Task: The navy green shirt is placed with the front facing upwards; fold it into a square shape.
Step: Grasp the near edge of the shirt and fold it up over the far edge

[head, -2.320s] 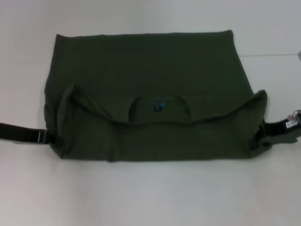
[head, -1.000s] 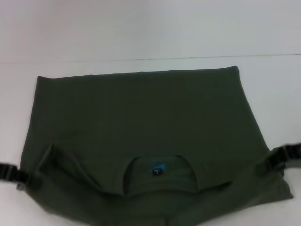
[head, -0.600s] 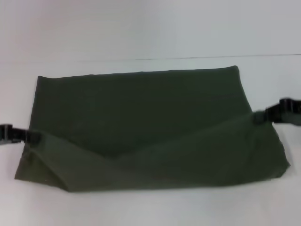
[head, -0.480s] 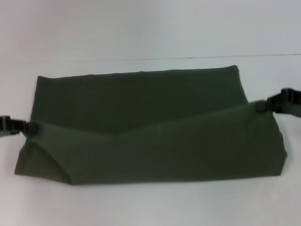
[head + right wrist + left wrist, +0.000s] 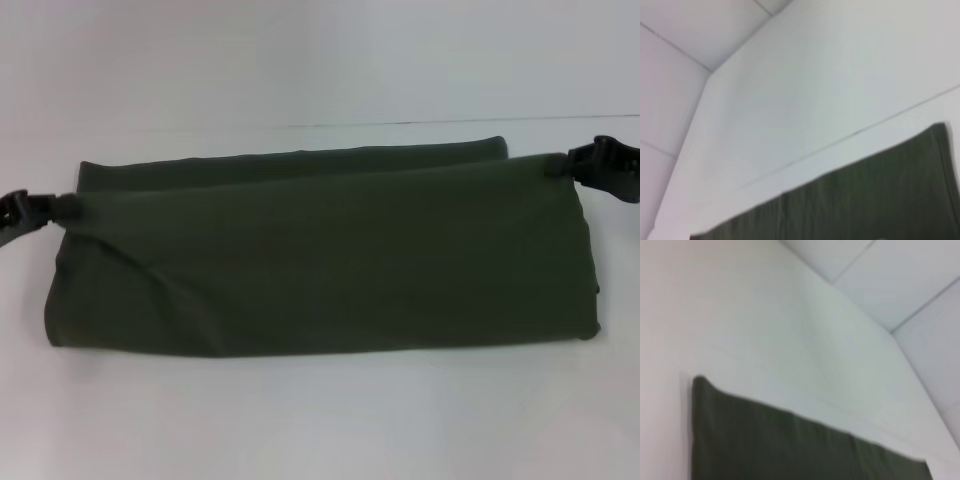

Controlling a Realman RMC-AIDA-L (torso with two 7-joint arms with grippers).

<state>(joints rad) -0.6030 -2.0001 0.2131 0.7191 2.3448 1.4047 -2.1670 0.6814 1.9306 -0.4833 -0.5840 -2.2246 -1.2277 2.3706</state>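
Near edge carried farther over since earlier | shirt (image 5: 320, 260) corners pinched by left tool (image 5: 40, 208) and right tool (image 5: 572, 168), closed | held taut for even fold on counter (image 5: 320, 420)

Plain white table (image 5: 300, 420) under even light, thin seam line (image 5: 400, 124) across it.

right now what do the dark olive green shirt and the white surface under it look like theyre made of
The dark olive-green shirt looks like soft matte knit fabric, likely cotton: it drapes, creases and gives no shine. The left gripper and right gripper pinch its folded-over edge. The white table surface looks smooth, hard and matte, perhaps laminate; a thin seam line crosses it.
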